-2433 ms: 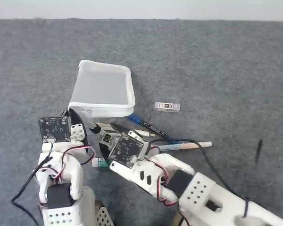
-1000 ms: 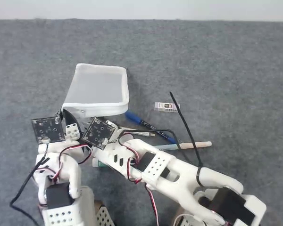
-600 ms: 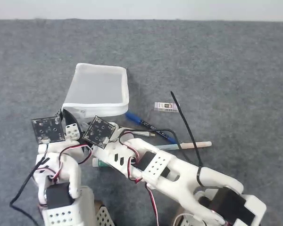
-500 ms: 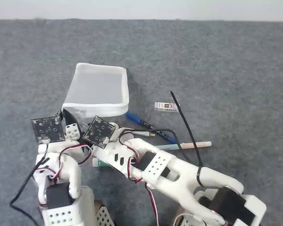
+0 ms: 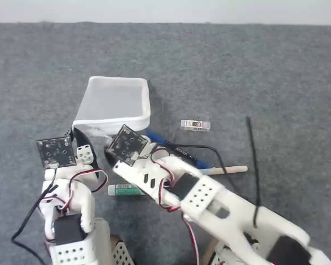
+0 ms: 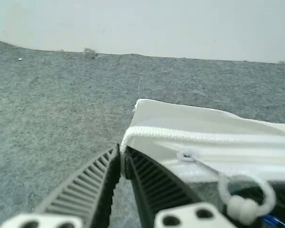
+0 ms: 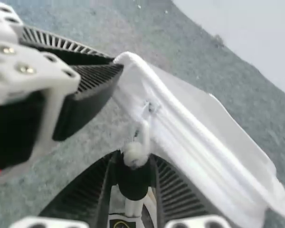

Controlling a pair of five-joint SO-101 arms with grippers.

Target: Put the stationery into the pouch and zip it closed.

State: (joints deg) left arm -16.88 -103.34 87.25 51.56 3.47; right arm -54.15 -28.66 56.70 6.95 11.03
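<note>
Jaws of the left gripper clamp the corner of the soft white mesh pouch; the right gripper is closed on its white bead zipper pull. Light, floppy fabric probably bunches unless held taut. A blue pen lies outside, just beside the pouch.
</note>
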